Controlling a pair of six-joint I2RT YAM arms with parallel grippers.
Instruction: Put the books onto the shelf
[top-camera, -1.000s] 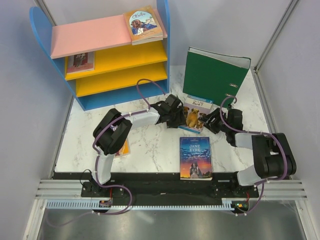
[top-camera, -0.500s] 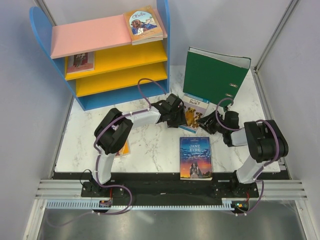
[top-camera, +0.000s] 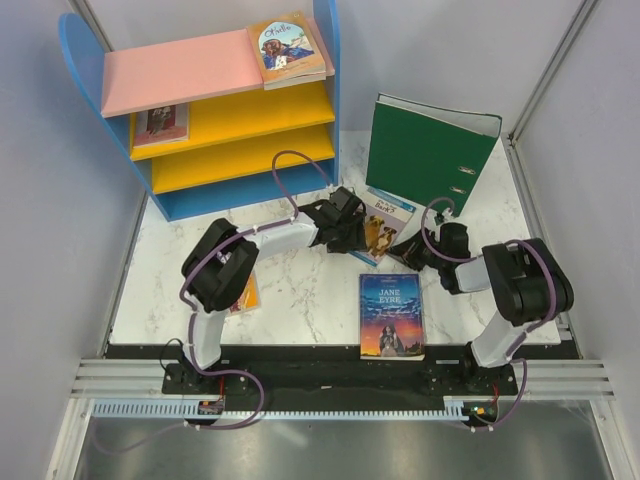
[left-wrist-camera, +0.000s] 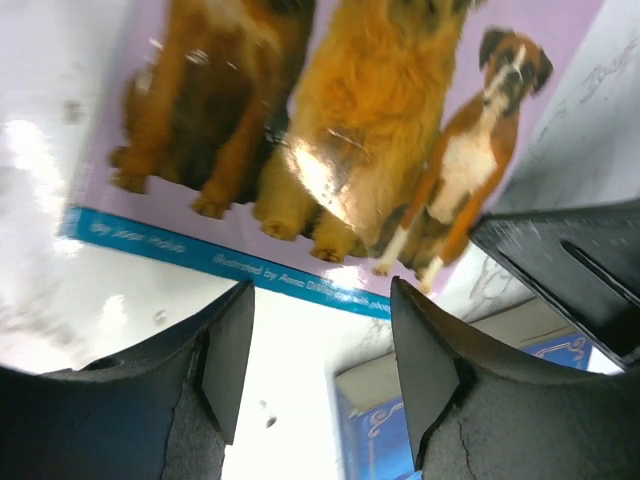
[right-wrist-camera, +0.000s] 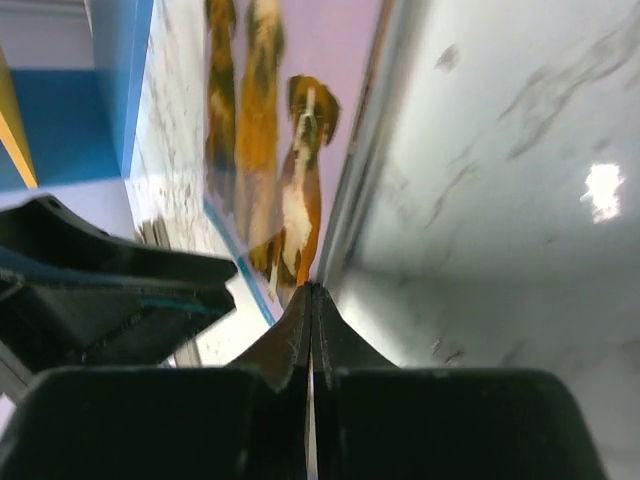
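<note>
A pale book with dogs on its cover lies on the marble table between both grippers. My left gripper is open at its left edge, with the cover just beyond its fingertips. My right gripper is shut, its tip pressed against the book's near right corner with nothing visible between the fingers. Jane Eyre lies flat near the front edge. Othello rests on the shelf's pink top board, and another book is on the upper yellow board.
A green binder stands upright just behind the dog book. An orange-edged book lies partly hidden under my left arm. The shelf's blue side shows beyond my left gripper in the right wrist view.
My right gripper has gone from open to shut and slid left to the dog book's corner. The book has shifted and turned slightly leftward. The left gripper has barely moved.
</note>
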